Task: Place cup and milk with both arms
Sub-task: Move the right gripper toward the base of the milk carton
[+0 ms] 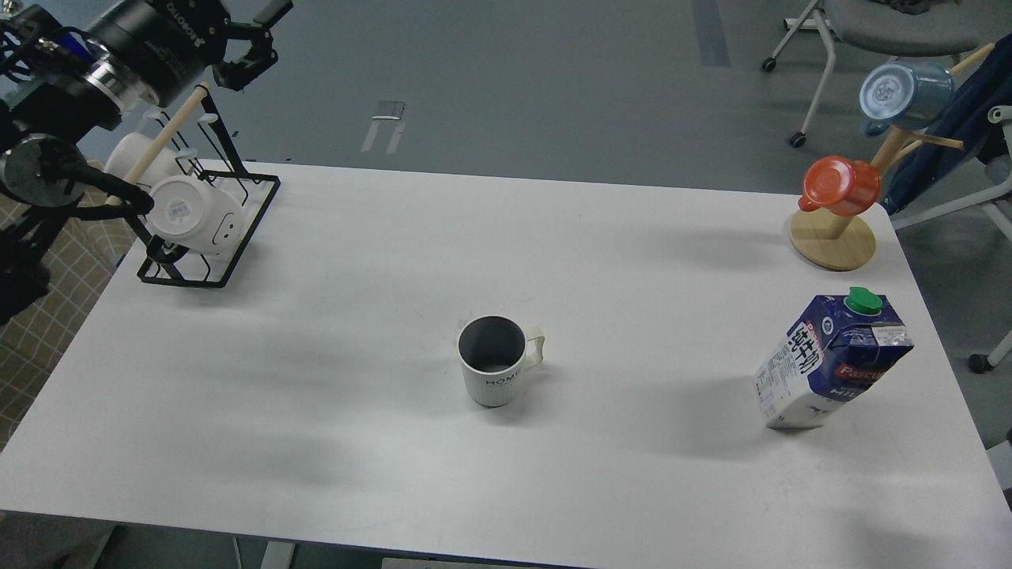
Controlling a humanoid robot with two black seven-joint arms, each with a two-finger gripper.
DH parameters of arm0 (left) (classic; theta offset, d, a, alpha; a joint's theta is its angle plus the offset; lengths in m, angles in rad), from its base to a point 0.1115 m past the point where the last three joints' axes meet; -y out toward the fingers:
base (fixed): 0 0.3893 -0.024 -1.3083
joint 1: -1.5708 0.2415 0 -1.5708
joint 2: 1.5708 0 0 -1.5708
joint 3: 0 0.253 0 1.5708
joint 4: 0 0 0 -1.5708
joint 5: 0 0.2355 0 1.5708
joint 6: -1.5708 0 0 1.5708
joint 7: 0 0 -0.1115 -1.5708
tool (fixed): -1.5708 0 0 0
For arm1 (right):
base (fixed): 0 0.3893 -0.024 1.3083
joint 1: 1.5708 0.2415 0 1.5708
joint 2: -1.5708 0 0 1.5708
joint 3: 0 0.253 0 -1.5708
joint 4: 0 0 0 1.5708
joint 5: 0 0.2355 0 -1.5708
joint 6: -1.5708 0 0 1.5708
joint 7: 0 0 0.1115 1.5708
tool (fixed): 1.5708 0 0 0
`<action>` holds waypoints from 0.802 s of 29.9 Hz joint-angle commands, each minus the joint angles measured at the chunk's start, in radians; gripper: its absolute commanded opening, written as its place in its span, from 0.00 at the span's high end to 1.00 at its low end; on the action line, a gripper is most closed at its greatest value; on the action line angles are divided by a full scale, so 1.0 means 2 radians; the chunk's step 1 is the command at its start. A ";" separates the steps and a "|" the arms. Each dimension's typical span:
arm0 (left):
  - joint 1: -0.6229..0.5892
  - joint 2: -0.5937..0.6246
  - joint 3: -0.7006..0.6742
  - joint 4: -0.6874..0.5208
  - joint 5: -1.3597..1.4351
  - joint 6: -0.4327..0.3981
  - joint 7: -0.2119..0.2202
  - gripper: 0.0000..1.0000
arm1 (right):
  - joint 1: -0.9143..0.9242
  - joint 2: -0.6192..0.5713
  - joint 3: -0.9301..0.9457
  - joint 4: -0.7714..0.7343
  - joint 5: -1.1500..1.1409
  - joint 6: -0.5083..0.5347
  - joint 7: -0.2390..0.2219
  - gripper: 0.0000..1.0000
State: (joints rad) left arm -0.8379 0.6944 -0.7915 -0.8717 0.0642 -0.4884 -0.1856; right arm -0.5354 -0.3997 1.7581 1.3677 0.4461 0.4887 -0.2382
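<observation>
The cup [494,369], a white ribbed mug with a dark grey inside and "HOME" on its side, stands upright near the middle of the white table [332,395], handle to the right. The milk [832,359], a tall blue and white carton with a green cap, stands upright near the table's right edge. My left gripper [261,41] is raised at the far left, above the black wire rack, open and empty, far from both. My right gripper is out of view.
A black wire rack [237,229] with plain white cups stands at the back left. A wooden mug tree [834,241] at the back right holds an orange-red cup [842,186] and a blue cup [905,95]. A chair [893,24] stands beyond the table.
</observation>
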 commanded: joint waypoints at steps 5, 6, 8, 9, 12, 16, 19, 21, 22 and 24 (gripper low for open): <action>0.046 -0.042 -0.055 0.012 -0.044 0.000 0.002 0.01 | -0.019 0.028 -0.039 0.005 -0.024 0.000 -0.014 0.03; 0.047 -0.046 -0.055 0.011 -0.042 0.000 0.003 0.01 | -0.019 0.032 -0.056 0.012 -0.021 0.000 -0.014 0.02; 0.047 -0.050 -0.055 0.011 -0.040 0.000 0.003 0.01 | -0.021 0.058 -0.071 0.029 -0.020 0.000 -0.014 0.01; 0.047 -0.050 -0.054 0.011 -0.039 0.000 0.003 0.01 | -0.023 0.080 -0.077 0.042 -0.021 0.000 -0.014 0.01; 0.045 -0.050 -0.055 0.011 -0.038 0.000 0.003 0.01 | -0.031 0.103 -0.080 0.072 -0.021 0.000 -0.014 0.01; 0.046 -0.047 -0.054 0.009 -0.037 0.000 0.003 0.01 | -0.025 0.114 -0.078 0.081 -0.023 0.000 -0.014 0.01; 0.046 -0.047 -0.054 0.009 -0.037 0.000 0.003 0.01 | -0.016 0.118 -0.078 0.078 -0.024 0.000 -0.014 0.02; 0.047 -0.046 -0.052 0.009 -0.037 0.000 0.003 0.01 | 0.000 0.131 -0.079 0.076 -0.026 0.000 -0.012 0.04; 0.048 -0.046 -0.052 0.009 -0.037 0.000 0.003 0.01 | 0.004 0.135 -0.080 0.076 -0.027 0.000 -0.012 0.04; 0.048 -0.046 -0.051 0.008 -0.037 0.000 0.004 0.01 | 0.008 0.141 -0.081 0.076 -0.034 0.000 -0.012 0.04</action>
State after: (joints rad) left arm -0.7449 0.6027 -0.8969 -0.8533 -0.0103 -0.4887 -0.1791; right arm -0.5373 -0.1373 1.6003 1.5217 0.3921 0.4887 -0.2630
